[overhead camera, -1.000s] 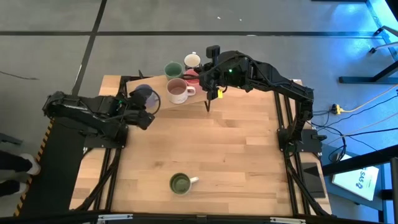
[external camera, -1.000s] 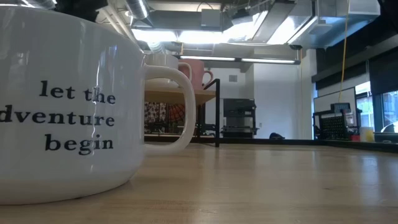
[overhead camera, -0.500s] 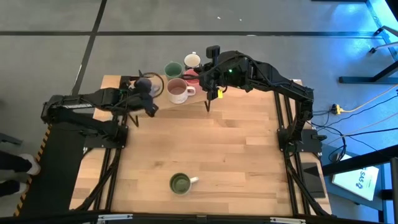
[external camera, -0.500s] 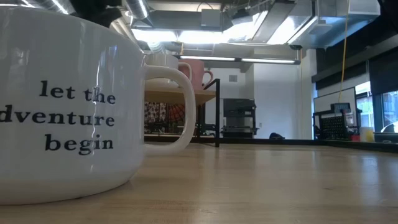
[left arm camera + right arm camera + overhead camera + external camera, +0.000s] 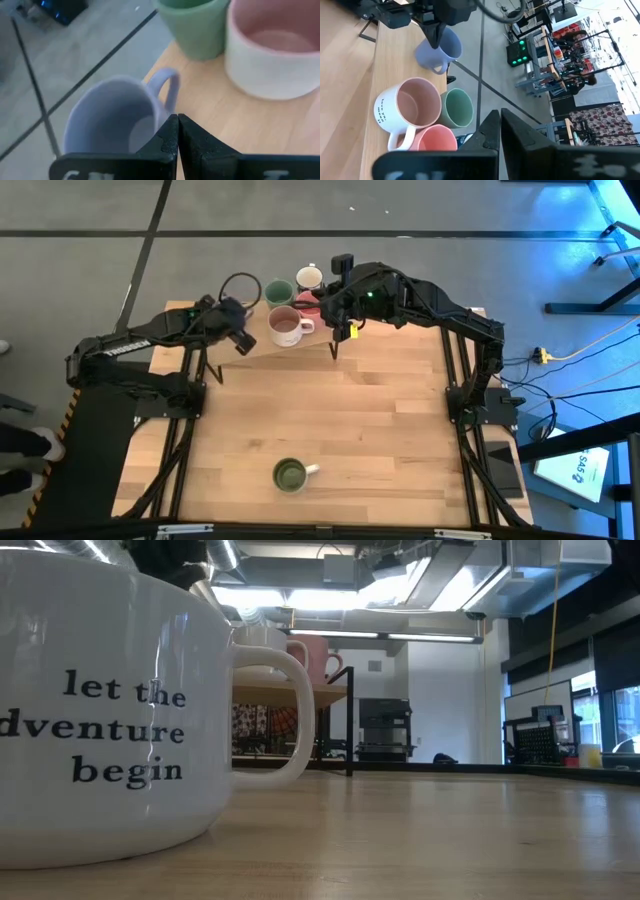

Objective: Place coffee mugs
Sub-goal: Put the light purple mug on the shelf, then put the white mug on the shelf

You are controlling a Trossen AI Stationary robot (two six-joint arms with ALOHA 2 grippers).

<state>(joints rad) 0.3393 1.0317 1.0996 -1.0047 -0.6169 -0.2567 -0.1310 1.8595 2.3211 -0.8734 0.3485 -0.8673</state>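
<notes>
Left gripper [image 5: 176, 131] shut empty near lavender-blue mug [image 5: 112, 117]: rigid, slippery, breakable ceramic, so rim pinch needs firm hold

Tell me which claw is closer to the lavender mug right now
Left. The left claw is right at the lavender mug, shut on nothing by the table's far left corner. The right claw hangs past the pale mug, on that mug's far side from the lavender one.
</notes>
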